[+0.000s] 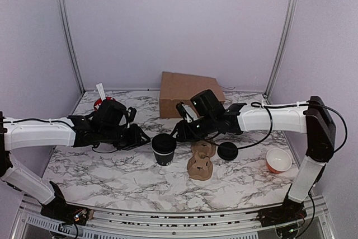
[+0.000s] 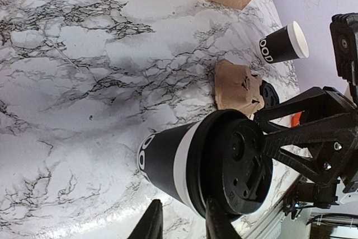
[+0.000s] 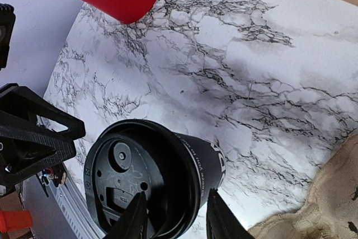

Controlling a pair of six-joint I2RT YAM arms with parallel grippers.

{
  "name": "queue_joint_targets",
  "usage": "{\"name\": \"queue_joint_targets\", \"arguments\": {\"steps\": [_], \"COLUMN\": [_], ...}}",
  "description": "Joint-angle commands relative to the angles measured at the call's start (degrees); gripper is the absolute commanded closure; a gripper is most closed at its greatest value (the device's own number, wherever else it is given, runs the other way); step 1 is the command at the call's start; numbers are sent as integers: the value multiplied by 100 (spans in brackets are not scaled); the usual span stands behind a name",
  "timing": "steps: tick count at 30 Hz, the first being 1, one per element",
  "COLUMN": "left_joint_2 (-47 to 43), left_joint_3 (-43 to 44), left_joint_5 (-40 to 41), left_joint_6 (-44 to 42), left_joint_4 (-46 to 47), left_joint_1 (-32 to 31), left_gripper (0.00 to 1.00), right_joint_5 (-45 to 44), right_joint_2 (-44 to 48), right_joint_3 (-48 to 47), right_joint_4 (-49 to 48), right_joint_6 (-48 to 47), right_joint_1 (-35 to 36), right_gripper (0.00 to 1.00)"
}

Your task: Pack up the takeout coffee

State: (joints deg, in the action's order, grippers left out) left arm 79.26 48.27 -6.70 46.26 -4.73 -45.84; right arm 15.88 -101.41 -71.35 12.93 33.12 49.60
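Whether left fingers (image 2: 217,223) or right fingers (image 3: 135,221) grip the upright takeout coffee (image 1: 164,150) is unclear.

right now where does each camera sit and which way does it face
top external: above, behind the robot, looking down at the table; both arms show
left wrist: on the left arm, facing the takeout coffee; left pincer shows
right wrist: on the right arm, facing the same cup; right pincer shows
shared: all three see that cup
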Motion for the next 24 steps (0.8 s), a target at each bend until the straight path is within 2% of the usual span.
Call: {"name": "queue_joint_targets", "arguments": {"steps": [1,7,17,24], "left_joint_2": [23,-60,195,399], "left_joint_3": [-114,-391,-395,-371], "left_joint_5": [-369,-644,-872,-851], "left_joint_6": [316,468,489,500], "left_joint_4": [230,694,962,980], "left_joint_1": [160,253,251,234], "left_gripper": [73,68,68,73], "right_joint_5": [-248,-427,-568,-617], "right_joint_2": [-87,-94,-184,-160], "right_joint_3": [-330,-360,-436,-383], "right_joint_4": [276,360,454,482], "right_joint_6": [-203,-282,-371,-369], "right_joint_1": [131,213,286,298], "right_gripper": [65,64,63,63]}}
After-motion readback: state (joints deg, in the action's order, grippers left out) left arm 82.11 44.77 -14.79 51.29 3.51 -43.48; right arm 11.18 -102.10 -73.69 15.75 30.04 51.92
